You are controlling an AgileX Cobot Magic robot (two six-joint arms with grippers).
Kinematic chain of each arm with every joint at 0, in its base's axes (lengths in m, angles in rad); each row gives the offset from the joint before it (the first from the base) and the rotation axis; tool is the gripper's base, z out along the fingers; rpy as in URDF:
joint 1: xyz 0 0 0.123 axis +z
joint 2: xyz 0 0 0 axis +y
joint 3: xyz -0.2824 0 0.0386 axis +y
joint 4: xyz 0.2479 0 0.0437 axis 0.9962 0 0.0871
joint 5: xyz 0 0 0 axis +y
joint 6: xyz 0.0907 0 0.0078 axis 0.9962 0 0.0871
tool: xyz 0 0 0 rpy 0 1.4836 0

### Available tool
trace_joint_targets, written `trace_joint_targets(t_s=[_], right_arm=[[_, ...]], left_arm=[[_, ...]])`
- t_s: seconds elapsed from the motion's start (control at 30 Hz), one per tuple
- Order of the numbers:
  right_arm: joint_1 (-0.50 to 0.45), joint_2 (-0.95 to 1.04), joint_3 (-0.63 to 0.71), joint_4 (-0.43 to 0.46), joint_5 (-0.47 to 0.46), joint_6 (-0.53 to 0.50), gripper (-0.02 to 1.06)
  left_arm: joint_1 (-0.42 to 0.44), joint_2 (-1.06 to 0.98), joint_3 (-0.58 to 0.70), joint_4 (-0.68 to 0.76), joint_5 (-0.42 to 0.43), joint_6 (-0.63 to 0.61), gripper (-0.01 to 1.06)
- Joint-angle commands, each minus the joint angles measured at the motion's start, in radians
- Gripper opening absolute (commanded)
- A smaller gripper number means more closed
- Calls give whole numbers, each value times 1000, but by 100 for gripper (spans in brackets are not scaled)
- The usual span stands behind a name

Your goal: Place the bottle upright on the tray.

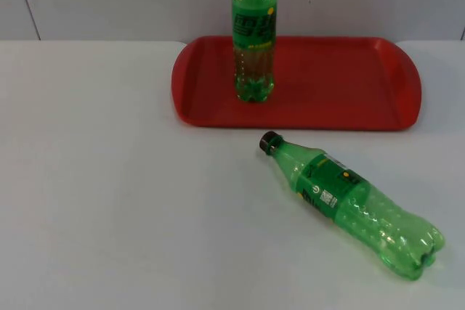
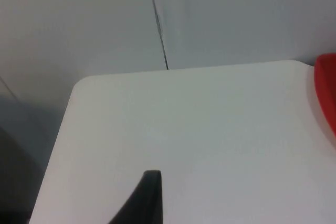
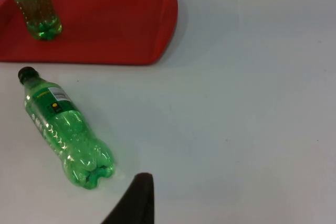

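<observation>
Lying on its side on the white worktop (image 1: 109, 201), nearest of all, is a green plastic bottle (image 1: 354, 205), its dark cap turned toward the red tray (image 1: 341, 85) and its lobed base turned away from it; the body is clear green, ribbed and dimpled, with a printed label round the middle. From the right gripper (image 3: 134, 203) this bottle sits well below and ahead of the fingers and off to one side, not yet near. A second green bottle (image 1: 253, 34) already stands upright on the tray, a smooth shallow plastic tray with rounded corners and a raised lip, set well beyond the fingers. I cannot tell whether the right fingers are apart or together, and the same holds for the left gripper (image 2: 144, 200), which waits over bare worktop with just an edge of the tray off to its side. My reading is that the task is at its start, with the reach not yet made: the next move calls for a grip across the round, slippery body, then a turn to vertical before setting it down on the tray
</observation>
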Motion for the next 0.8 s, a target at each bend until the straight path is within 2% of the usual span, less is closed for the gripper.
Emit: trace_joint_targets(t_s=[0.0,0.2,0.5,0.67,0.77], right_arm=[[-4,-4,2,3,-4,4,105],[-4,-4,2,3,-4,4,105],[-4,-4,2,3,-4,4,105],[-4,-4,2,3,-4,4,105],[-4,-4,2,3,-4,4,105]], left_arm=[[2,-41,24,-18,-6,1,105],[2,-169,84,-78,15,4,105],[2,-332,87,-217,115,110,105],[2,-424,89,-321,201,235,105],[2,-459,89,-347,243,263,105]])
